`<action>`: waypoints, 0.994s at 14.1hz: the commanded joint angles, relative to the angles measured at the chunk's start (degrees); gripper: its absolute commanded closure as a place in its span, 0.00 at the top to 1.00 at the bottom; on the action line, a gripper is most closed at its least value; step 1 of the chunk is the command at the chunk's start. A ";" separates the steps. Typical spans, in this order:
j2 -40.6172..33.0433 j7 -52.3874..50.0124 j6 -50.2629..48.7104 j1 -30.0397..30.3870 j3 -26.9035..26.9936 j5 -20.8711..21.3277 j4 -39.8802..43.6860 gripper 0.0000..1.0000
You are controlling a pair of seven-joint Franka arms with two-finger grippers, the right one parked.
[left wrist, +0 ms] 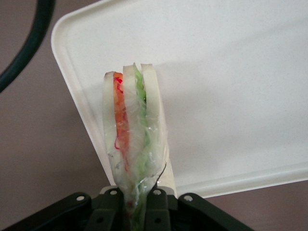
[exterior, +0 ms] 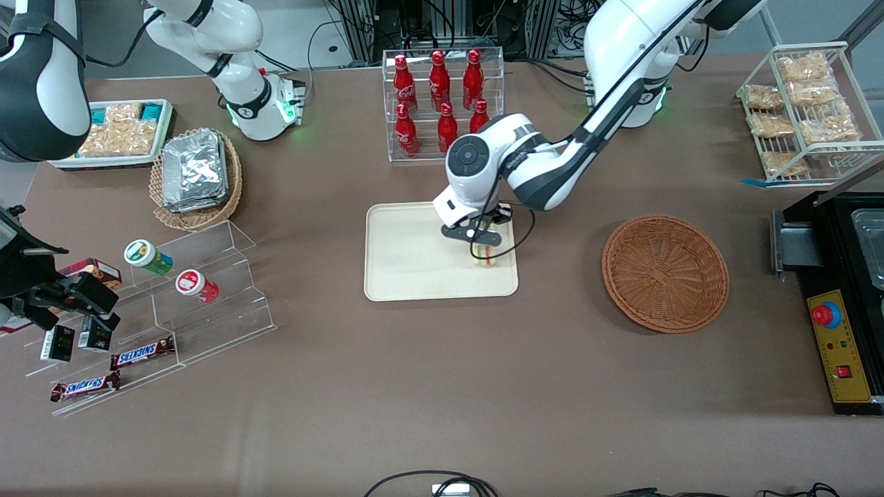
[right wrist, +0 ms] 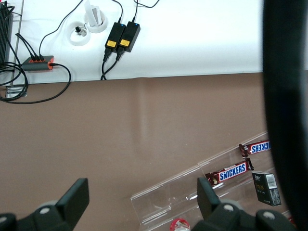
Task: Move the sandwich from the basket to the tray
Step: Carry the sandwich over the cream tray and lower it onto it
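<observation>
nearest the front camera lie two snickers bars (exterior: 110, 373) on a clear stepped stand (exterior: 173, 304) toward the parked arm's end of the table; farther back, at mid-table, the cream tray (exterior: 407, 269) lies flat, and over its edge toward the working arm's end hangs the gripper (exterior: 485, 250), closed on the sandwich (exterior: 485, 258); the sandwich seems to touch or nearly touch the tray, though contact cannot be confirmed; the brown wicker basket (exterior: 665, 273) sits well apart toward the working arm's end, with nothing in it; red bottles (exterior: 439, 96) stand in a clear rack farther from the camera than the tray.

seen from the left wrist, the fingers (left wrist: 108, 208) pinch the wrapped sandwich (left wrist: 132, 130) by one end, its bread, orange and green layers on edge; the tray (left wrist: 231, 96) spreads beneath, its rim just beside the sandwich.

seen from the right wrist, bare table and the snickers bars (right wrist: 231, 174) show.

to do the release well, i judge the wedge should be brought further inside the rim, lowered until it rests, then let go gently so it does not topple onto the rim.
</observation>
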 commanded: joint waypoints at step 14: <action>4.54 -7.08 0.55 -2.64 0.59 4.58 2.14 0.99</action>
